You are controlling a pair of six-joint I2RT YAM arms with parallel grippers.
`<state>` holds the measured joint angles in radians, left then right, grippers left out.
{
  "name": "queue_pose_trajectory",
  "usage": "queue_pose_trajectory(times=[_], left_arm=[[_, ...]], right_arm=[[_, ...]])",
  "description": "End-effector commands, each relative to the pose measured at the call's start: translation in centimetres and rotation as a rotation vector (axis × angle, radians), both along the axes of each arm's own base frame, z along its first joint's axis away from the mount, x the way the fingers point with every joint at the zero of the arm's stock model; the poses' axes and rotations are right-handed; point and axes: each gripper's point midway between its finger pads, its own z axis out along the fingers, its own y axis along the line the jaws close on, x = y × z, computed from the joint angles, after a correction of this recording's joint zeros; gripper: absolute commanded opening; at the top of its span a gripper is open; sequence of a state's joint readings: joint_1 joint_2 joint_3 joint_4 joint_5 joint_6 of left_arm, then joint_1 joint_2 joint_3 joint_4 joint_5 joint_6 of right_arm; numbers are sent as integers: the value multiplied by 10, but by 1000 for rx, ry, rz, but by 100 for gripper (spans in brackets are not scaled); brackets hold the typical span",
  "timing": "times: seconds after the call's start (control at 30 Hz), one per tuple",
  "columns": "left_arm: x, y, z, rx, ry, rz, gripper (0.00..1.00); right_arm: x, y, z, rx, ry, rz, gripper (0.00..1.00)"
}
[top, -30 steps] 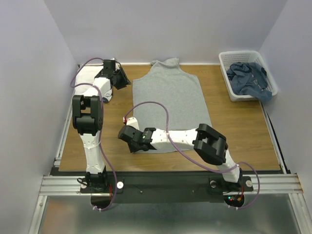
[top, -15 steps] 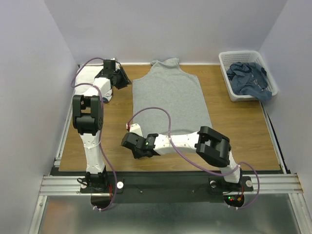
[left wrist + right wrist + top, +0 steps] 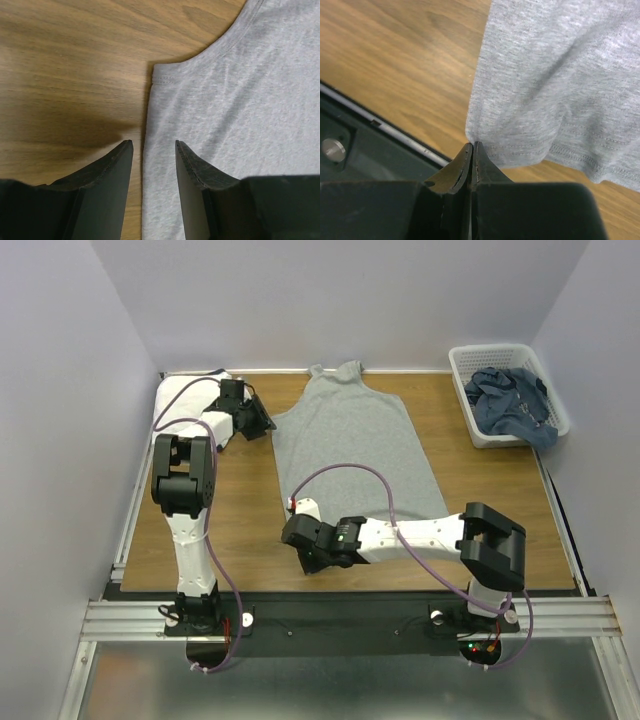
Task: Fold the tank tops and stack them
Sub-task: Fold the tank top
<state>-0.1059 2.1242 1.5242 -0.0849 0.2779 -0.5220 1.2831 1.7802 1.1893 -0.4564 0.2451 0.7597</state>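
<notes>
Brown wooden counter carried heather grey knit tank top flat at centre, long axis near-far, straps twd far edge. R jaws pinched shut on near-left hem corner; L jaws half open astride far-left side edge, holding nothing.

A heather-grey sleeveless knit tank top lies spread flat on the middle of the wooden table, narrow straps at the far end, stitched hem near, its near-left hem corner drawn into a puckered point, while a crumpled dusty-blue top lies heaped at far right.
</notes>
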Motion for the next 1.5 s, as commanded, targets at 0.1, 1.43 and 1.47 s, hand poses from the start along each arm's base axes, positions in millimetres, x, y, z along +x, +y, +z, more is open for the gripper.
queue_pose_trajectory(times=[0.1,1.43,1.47], left_arm=[[13,-5,25,-1,-91,9,51],[38,37,27,305,-101,230,0],[40,42,33,300,-115,246,0]], right_arm=[[-12,6,28,101,21,26,3],[-24,50,55,208,103,104,1],[-26,55,56,218,117,121,0]])
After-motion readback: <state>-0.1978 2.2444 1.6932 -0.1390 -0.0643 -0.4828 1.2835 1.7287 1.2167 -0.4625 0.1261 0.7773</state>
